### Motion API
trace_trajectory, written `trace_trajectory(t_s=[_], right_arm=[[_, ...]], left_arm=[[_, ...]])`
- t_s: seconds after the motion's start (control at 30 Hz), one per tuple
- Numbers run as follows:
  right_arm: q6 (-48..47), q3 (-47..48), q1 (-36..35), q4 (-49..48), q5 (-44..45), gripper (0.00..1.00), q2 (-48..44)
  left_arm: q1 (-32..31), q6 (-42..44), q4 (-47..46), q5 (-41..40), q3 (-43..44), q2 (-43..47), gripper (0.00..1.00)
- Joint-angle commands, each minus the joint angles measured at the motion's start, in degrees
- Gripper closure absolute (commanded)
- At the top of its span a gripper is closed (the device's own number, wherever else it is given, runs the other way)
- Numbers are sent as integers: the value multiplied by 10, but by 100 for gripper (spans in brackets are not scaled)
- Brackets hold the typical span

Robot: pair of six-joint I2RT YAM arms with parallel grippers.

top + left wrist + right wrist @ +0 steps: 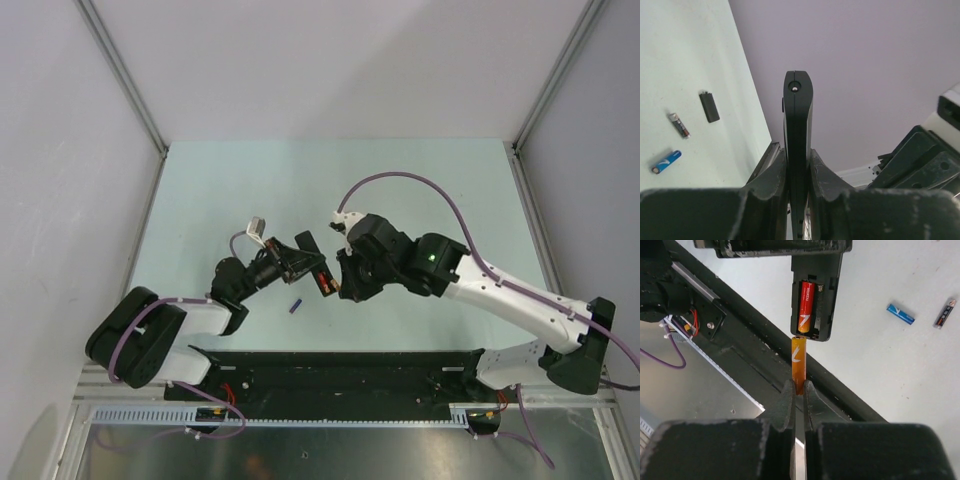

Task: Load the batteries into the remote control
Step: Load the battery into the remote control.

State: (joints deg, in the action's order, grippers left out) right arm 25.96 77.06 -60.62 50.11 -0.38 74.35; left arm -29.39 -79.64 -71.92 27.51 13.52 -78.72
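Pale green table, small flat black piece on it, perhaps a cover, white walls

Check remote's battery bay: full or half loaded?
Half loaded. One orange-red battery sits in the remote, the slot beside it bare; a second battery is pinched in the right hand, outside the remote.

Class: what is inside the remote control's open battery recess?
One orange-red battery lies in one slot; the slot beside it looks empty. The floor under the battery is covered, and the left gripper hides the remote control's middle.
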Motion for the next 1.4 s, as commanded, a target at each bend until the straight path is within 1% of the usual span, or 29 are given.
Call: trace_trajectory(t_s=[0.0,0.2,0.63,0.8,1.37], right_arm=[[6,34,2,32,-31,100,26],[13,68,22,58,-56,100,62],[17,153,37,133,-54,100,128],[16,150,42,141,-54,100,141],[9,144,55,137,-68,100,175]], left_arm=[[-5,-11,-64,-1,27,1,100],[-11,-12,-64,-12,16,1,100],[-18,-40,-65,-32,-4,-13,100],[-19,-47,-65,-33,-9,-28,100],[-25,-49,-65,-37,-11,-28,100]])
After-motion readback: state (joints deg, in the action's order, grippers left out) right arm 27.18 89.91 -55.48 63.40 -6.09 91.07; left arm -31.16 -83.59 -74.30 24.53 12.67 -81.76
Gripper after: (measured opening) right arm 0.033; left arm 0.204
